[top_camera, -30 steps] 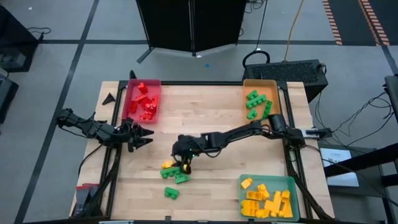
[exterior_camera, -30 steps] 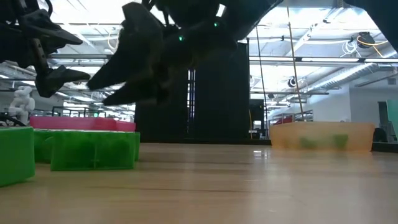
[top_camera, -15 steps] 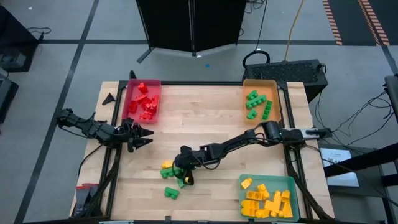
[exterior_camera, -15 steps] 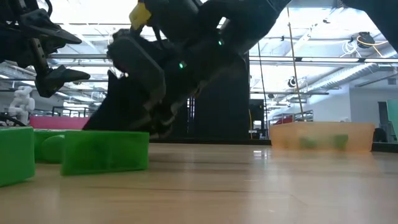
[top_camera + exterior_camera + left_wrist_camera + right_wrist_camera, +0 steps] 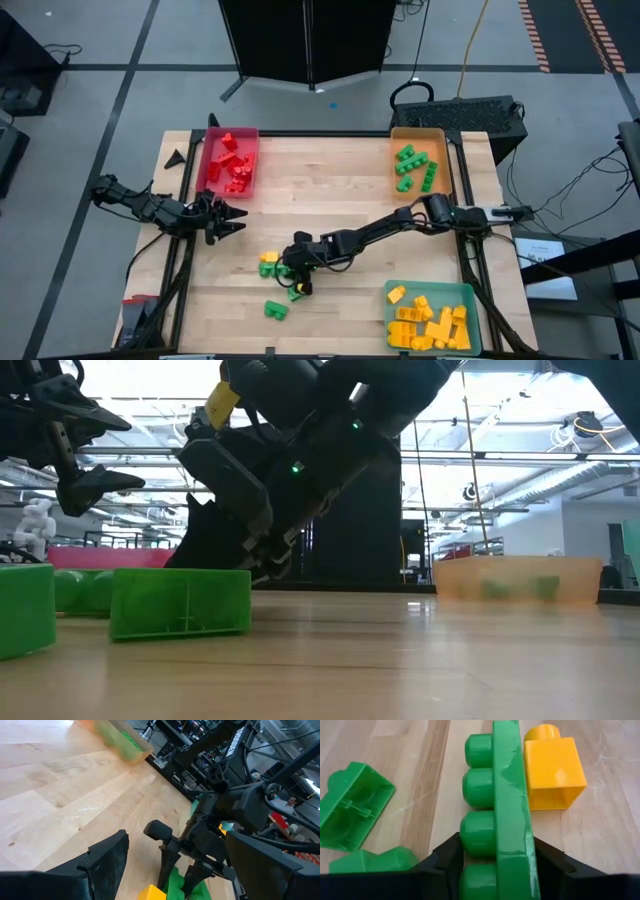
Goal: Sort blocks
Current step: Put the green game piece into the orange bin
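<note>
Red rectangular plastic tray [image 5: 215, 172], far-left part of the table: holds red studded bricks [image 5: 234, 166].

Orange rectangular tray [image 5: 438, 143], far-right corner: several green studded bricks [image 5: 411, 167].

Teal rectangular tray [image 5: 474, 296], near-right corner: a heap of yellow studded bricks [image 5: 430, 324].

Loose on the pale wooden tabletop [image 5: 330, 190], near-centre: long green four-stud brick [image 5: 500, 815], small yellow one-stud brick [image 5: 553, 766] touching it, upturned green brick [image 5: 351, 807], and one green brick [image 5: 275, 311] nearer the front edge.

Left gripper [image 5: 232, 220] hovers at the left edge, jaws wide apart, nothing between them.

Right gripper [image 5: 293, 275] is down at the cluster, fingers [image 5: 447, 855] pressed on both sides of the long green brick.

Room: grey floor, black cabinet [image 5: 307, 40] beyond the table.
</note>
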Available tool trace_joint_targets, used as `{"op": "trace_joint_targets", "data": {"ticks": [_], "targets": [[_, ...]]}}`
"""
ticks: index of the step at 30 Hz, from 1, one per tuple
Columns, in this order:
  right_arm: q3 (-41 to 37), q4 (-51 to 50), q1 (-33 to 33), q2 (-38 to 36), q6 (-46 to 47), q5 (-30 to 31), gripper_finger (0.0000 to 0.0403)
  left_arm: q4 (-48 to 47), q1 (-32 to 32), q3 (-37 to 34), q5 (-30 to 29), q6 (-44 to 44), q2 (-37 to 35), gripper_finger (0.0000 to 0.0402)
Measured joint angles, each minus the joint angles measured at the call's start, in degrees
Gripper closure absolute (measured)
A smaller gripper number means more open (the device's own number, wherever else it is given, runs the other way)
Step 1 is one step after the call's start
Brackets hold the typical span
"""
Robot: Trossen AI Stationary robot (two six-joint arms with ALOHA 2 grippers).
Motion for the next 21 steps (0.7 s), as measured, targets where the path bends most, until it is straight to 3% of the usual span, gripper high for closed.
{"op": "trace_joint_targets", "data": {"ticks": [12,21], "targets": [[0.3,-2.4,0.0,-1.8,2.5,0.9,0.0246,0.1,0.0,0.0,0.0,0.0,0.0,0.0070],[0.5,-5.1,-1.3,-12.0,-0.4,2.2,0.0246,0.1,0.0,0.0,0.0,0.0,0.0,0.0070]]}}
